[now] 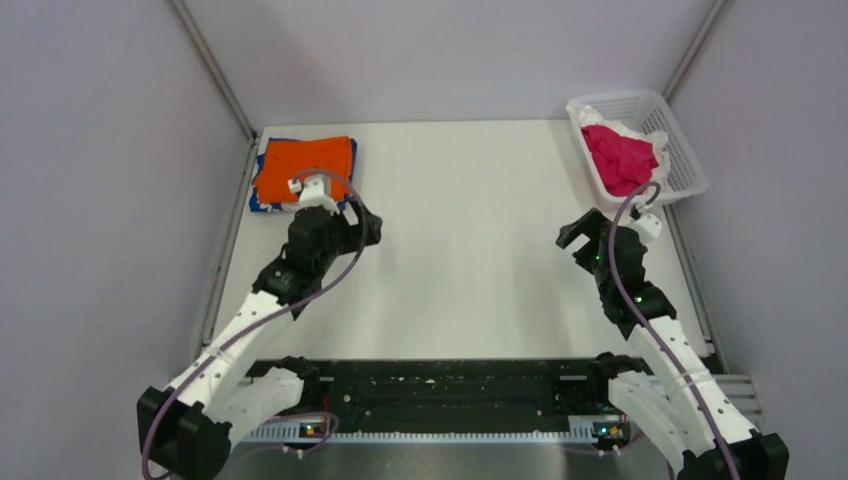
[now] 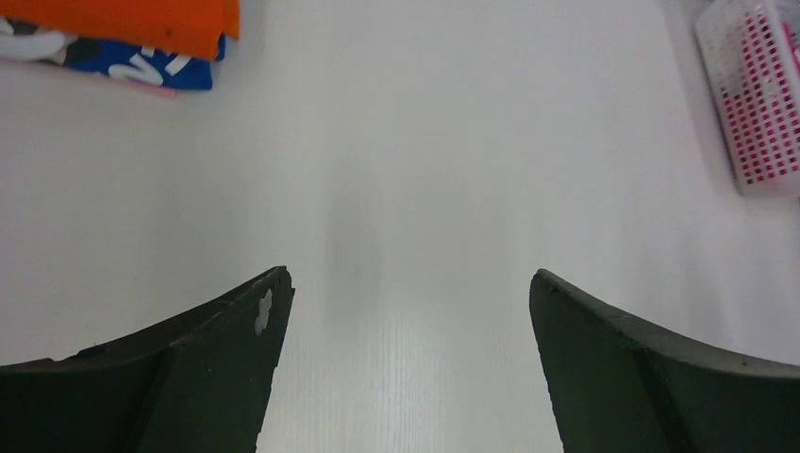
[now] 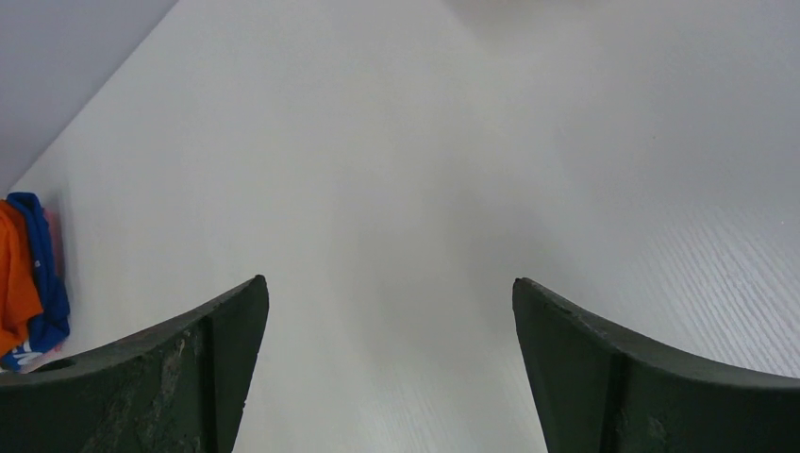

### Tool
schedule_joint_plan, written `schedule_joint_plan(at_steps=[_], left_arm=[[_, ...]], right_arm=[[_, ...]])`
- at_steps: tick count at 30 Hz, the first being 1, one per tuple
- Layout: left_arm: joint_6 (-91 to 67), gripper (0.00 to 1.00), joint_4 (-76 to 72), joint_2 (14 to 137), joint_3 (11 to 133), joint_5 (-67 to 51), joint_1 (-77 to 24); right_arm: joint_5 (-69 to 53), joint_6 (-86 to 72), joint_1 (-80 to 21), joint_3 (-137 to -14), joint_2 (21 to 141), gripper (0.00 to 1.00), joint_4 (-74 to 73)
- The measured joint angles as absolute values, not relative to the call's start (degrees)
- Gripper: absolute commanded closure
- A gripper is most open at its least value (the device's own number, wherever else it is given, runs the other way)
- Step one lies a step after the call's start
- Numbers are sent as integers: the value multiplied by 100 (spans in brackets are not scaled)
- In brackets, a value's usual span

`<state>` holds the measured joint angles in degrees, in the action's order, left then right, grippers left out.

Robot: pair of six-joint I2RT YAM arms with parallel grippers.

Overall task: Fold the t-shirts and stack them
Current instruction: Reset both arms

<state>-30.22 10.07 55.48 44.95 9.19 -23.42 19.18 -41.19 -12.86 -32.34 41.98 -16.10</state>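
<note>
the orange shirt [image 1: 305, 168] lies folded on the blue shirt [image 2: 179, 71] at the far left corner of the table [image 1: 470, 260], just beyond the left gripper [image 2: 408, 275], while the pink cloth [image 1: 620, 160] in the basket [image 1: 685, 165] is nearer the right gripper [image 3: 388, 281], both grippers spread wide and empty.

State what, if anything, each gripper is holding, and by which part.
Nothing is held. The left gripper and right gripper stand open above the table, apart from the orange t-shirt and blue t-shirt.
</note>
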Motion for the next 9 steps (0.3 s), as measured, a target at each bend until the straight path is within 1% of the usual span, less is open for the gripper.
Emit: schedule_joint_plan(at_steps=[3,9], left_arm=[[-3151,1,1291,5166,4042,1127,-2340],[-3256,1,1461,4646,4029,1472,-2340]], right_arm=[[1859,-4215,-1284,-3063,4224,1,-1682],[1802,-4224,-1284,-3030,4274,1,-1758]])
